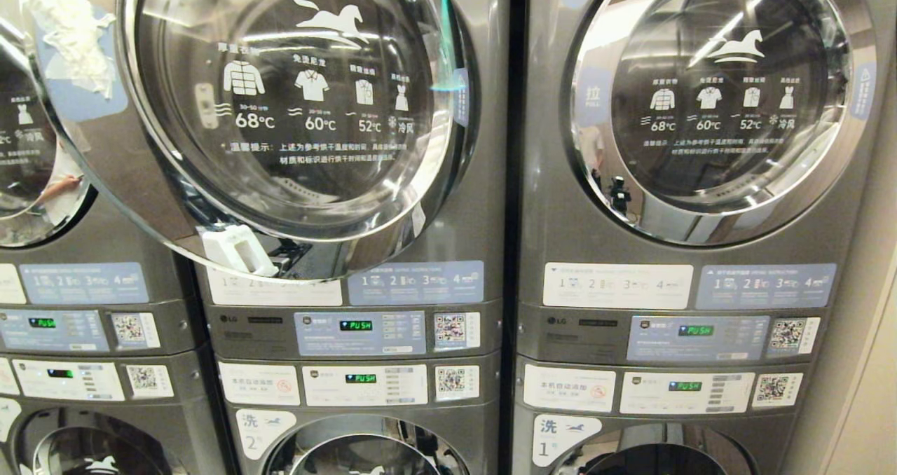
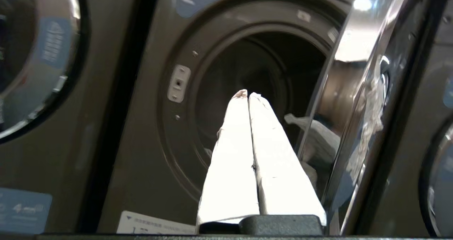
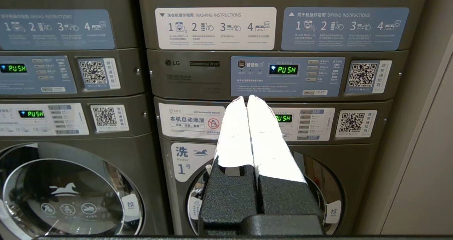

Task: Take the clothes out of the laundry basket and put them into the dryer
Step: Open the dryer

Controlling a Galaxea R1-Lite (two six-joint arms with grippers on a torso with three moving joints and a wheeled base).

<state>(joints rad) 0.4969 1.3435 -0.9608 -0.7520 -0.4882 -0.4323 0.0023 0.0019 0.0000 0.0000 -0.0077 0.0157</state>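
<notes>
My left tool (image 2: 247, 95), pressed shut and empty, points into the open dryer (image 2: 247, 77); no clothes show inside. My right tool (image 3: 247, 99) is parked, shut, empty.

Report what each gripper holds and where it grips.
Nothing is held. The left gripper is shut and bare before the open dryer; the right gripper is shut and bare too.
</notes>
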